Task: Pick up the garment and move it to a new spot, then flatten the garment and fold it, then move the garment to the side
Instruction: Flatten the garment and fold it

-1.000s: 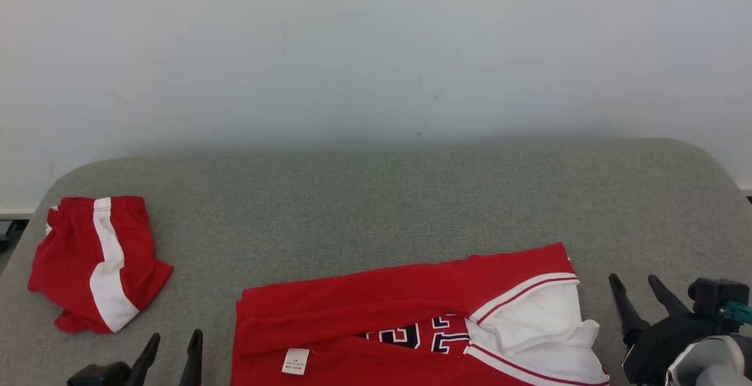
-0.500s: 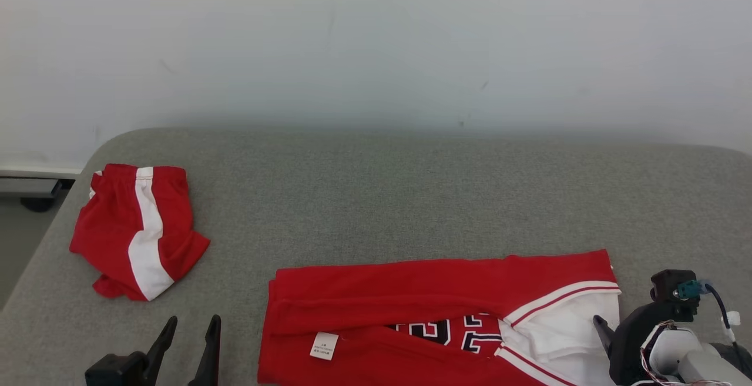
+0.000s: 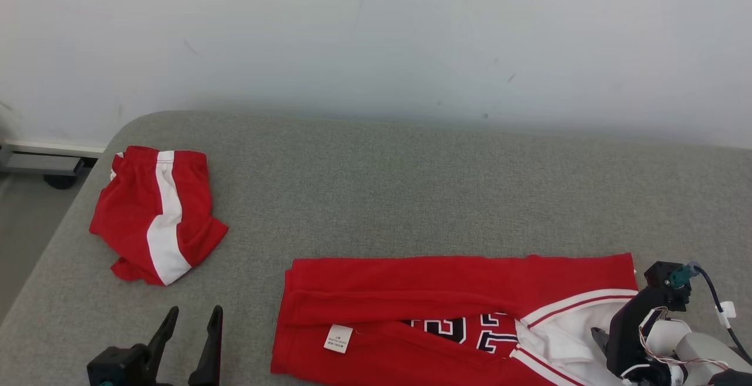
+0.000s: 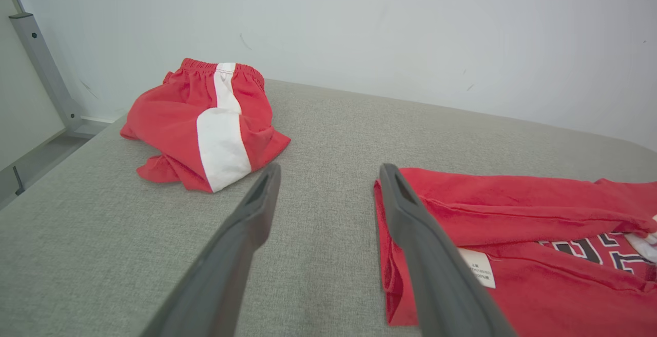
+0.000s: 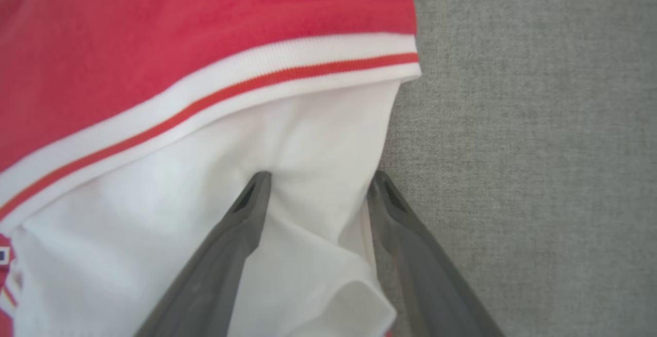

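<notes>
While our right gripper (image 5: 317, 180) and left gripper (image 3: 191, 322) flank the jersey (image 3: 411, 289), both released, we are likely folding; next, clench its white cloth (image 5: 292, 137).

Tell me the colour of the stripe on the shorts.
White, on red shorts; clearest in the left wrist view.

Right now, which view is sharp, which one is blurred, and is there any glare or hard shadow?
Head view: even soft light, no glare, jersey sharp, far edge of the table hazy. Left wrist view: shorts sharp, left claw a little soft. Right wrist view: all slightly blurred, the white cloth bright, no hard shadow.
</notes>
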Robot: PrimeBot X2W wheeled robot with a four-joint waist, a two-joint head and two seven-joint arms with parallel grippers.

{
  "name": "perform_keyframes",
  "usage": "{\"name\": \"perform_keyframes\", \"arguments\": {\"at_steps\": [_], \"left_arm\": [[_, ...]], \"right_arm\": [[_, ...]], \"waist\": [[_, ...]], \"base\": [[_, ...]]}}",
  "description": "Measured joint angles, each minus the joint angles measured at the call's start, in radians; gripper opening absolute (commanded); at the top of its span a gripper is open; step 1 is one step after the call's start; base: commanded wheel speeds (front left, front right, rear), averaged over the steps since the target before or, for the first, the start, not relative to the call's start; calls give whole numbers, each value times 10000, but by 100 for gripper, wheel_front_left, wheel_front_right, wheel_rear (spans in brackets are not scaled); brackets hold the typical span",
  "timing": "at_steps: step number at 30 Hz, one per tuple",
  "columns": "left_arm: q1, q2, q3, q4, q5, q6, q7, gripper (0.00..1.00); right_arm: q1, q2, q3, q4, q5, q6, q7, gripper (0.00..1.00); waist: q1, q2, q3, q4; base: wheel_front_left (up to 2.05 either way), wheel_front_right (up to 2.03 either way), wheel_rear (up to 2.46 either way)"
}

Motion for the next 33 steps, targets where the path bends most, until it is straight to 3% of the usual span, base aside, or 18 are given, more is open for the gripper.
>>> {"name": "perform_keyframes", "arguments": {"at_steps": [1,2,3,4,16,25,33], "left_arm": [[-47,-15,19,0,0,0,-2,100],[-64,-17,42,0,0,0,-2,100],[-61,-17,69,6,2,0,-2,100],[-61,-21,77,10,4,0,-2,100],[6,-31,343,52,48,0,-2,100],[155,-109,401,48,71,0,-2,100],[155,-211,399,54,75,-13,-2,100]], "right_arm": [[-45,15,15,88,29,27,165,100],[-86,15,40,132,29,98,282,94],[-177,23,59,203,42,188,441,36],[-220,44,71,240,54,276,545,0],[-498,169,50,516,157,596,476,0],[-770,-857,-56,899,-169,516,-222,0],[-1057,-1214,-27,1016,-364,531,-621,0]], "waist": [[0,0,3,22],[0,0,1,31],[-1,-1,-4,36],[0,0,-5,37],[0,1,-2,-231],[0,2,-17,-704],[0,2,-9,-1084]], "base": [[0,0,0],[0,0,0],[0,0,0],[0,0,0],[0,0,0],[0,0,0],[0,0,0]]}}
